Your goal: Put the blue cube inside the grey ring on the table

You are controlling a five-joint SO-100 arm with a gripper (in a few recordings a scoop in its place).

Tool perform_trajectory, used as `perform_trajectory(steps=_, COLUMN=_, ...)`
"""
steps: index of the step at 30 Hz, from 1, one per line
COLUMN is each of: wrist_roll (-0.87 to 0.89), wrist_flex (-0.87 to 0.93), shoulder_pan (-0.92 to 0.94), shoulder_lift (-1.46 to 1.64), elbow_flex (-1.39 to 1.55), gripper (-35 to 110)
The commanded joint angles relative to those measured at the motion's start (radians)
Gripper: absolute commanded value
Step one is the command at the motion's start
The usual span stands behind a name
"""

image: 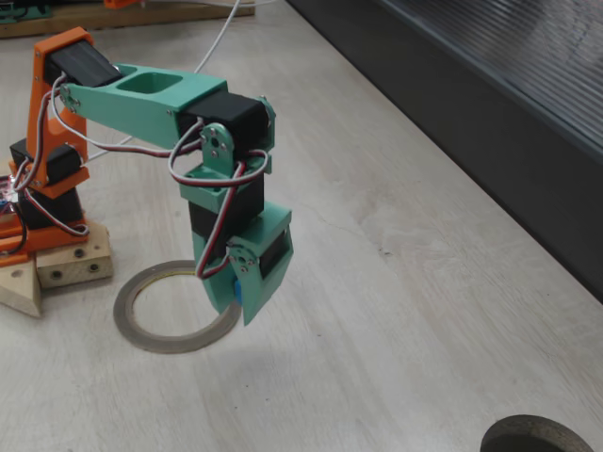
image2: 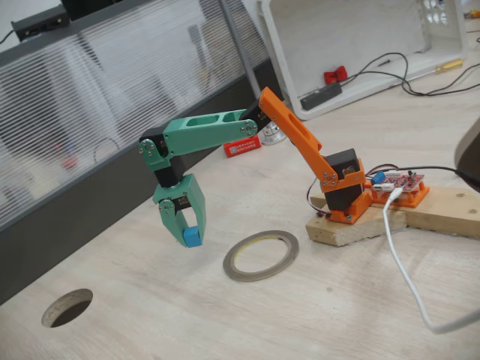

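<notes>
Blue cube (image2: pixel 192 238), small and matte, sits pinched between the green gripper (image2: pixel 187 234)'s narrowed fingers, seemingly above the table (image2: pixel 315 315); thin grey ring (image2: pixel 261 255) lies flat nearby.

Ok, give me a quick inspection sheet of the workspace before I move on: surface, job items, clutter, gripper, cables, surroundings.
Surface: pale wood-grain table, with a round hole cut near one corner.
Job's things: blue cube held in the gripper, off the table; grey ring lying flat, nothing inside it.
Clutter: small red box behind the arm; red clip and a screwdriver further back.
Gripper: gripper shut on the cube, pointing down, beside the ring in one fixed view, over its rim in the other.
Cables: white cable across the table; servo wires along the arm.
Surroundings: dark ribbed panel along the table's edge; wooden blocks under the arm's base.
</notes>
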Motion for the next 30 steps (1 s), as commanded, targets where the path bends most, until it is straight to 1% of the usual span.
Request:
perform_trajectory(steps=1, wrist_roll=0.008, wrist_flex=0.018, shoulder_pan=0.02, shoulder_lift=0.063, elbow_flex=0.002, gripper=20)
perform_trajectory(steps=4, wrist_roll=0.009, wrist_flex=0.02, shoulder_pan=0.018, shoulder_lift=0.074, elbow_flex=0.003, gripper=20)
perform_trajectory(steps=8, wrist_roll=0.009, wrist_flex=0.02, shoulder_pan=0.018, shoulder_lift=0.176, elbow_flex=0.031, gripper=20)
perform_trajectory(steps=14, wrist_roll=0.009, wrist_flex=0.02, shoulder_pan=0.018, shoulder_lift=0.307, elbow_flex=0.319, gripper=20)
perform_trajectory(steps=20, wrist_roll=0.009, wrist_flex=0.018, shoulder_pan=0.02, shoulder_lift=0.468, elbow_flex=0.518, gripper=20)
perform_trajectory(steps=30, wrist_roll=0.008, wrist_flex=0.002, shoulder_pan=0.02, shoulder_lift=0.532, elbow_flex=0.853, gripper=20)
